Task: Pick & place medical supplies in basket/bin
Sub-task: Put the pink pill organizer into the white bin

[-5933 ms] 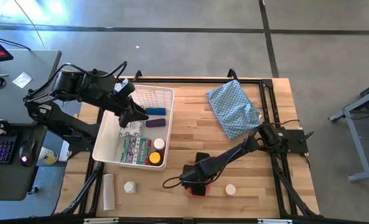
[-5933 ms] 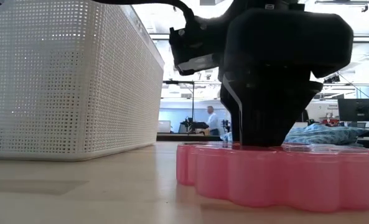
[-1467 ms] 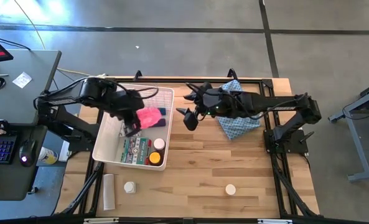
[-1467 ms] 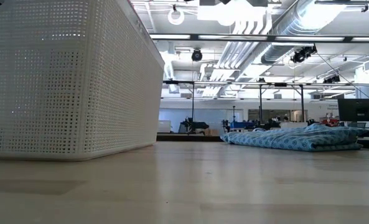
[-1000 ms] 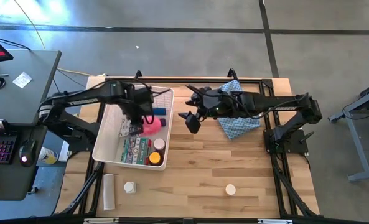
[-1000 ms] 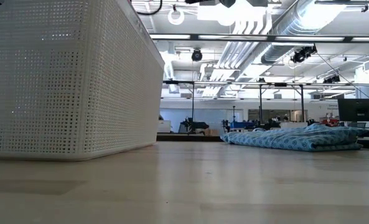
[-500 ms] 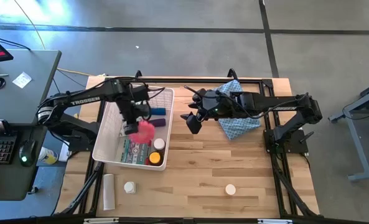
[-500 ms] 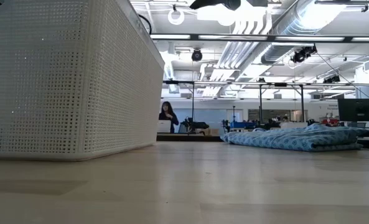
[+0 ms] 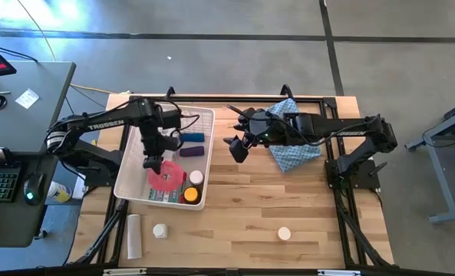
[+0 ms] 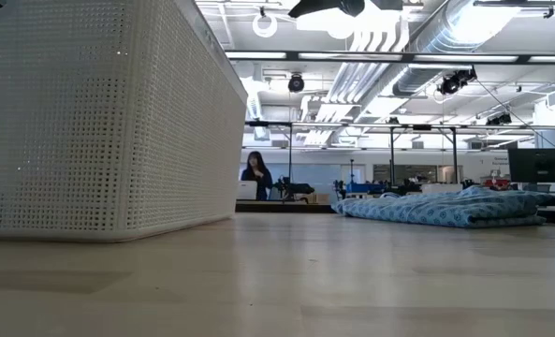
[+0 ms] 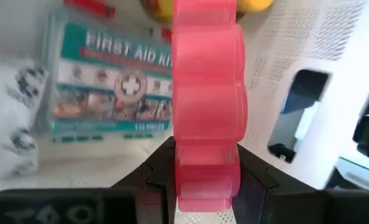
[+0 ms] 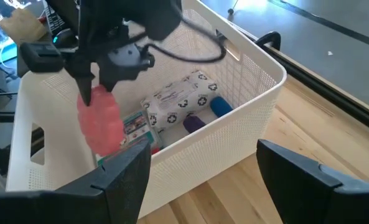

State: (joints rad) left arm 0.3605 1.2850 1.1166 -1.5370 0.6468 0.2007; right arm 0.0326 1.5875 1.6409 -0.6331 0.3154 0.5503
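The white lattice bin [image 9: 124, 165] stands on the table's left half, its wall [image 10: 99, 122] filling the left part of the low view. My left gripper [image 9: 153, 162] hangs over the bin's inside, shut on the red scalloped disc [image 9: 166, 178]. Under it lie the green-white first aid packet [image 11: 109, 87], a white printed packet [image 12: 175, 99], the yellow-capped bottle [image 9: 190, 195], a white-capped jar [image 9: 196, 177], and the purple [image 9: 192, 152] and blue [image 9: 194, 137] cylinders. My right gripper [image 9: 237, 151] hovers open just right of the bin. My left gripper pinches the red disc between its two fingers, one on each flat face, at the rim [image 11: 206, 180]. The fingers come from above, pointing down. The disc [image 12: 102, 127] hangs below them, lifted clear above the packets in the bin.
A blue patterned cloth [image 9: 288, 134] lies at the far right. Near the front edge sit a white cylinder [image 9: 133, 235] and two white-capped jars [image 9: 159, 230] [image 9: 285, 233]. Bare wood lies between them. A person [image 10: 255, 176] shows far behind the table.
My left gripper has taken the red disc, which was on the table under my right gripper, and now holds it over the bin's inside. The disc now hangs over the first aid packet.
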